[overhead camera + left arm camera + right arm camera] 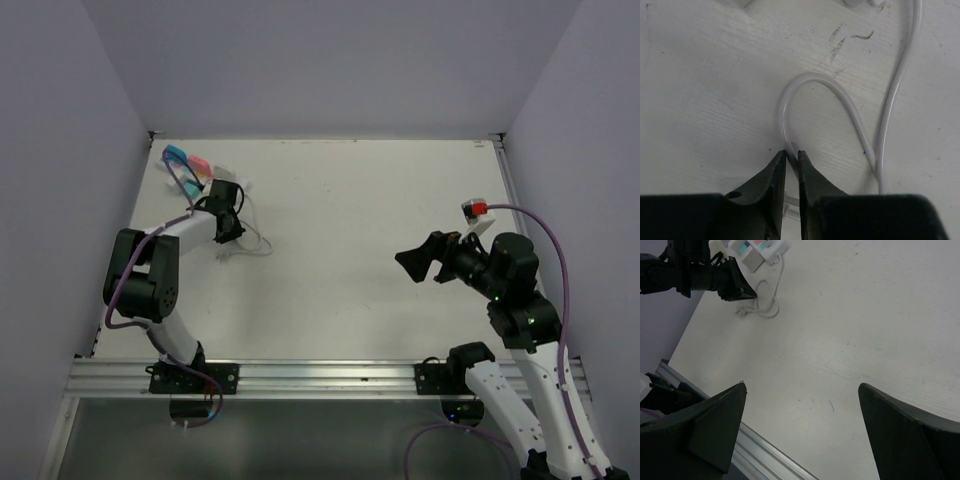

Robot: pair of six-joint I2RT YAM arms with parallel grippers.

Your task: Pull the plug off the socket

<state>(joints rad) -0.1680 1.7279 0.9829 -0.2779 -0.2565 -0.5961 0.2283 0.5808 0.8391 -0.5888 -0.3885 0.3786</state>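
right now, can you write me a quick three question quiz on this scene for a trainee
1. True or false: the right gripper is closed on the socket.
2. What runs between the fingertips of the left gripper? A) the thin white cord B) a blue pen C) nothing at all
3. Fill in: seen from the top view, the socket lies near the far ___ corner of the table.

Key
1. False: its jaws stand wide open above the table, well away from the socket.
2. A
3. left
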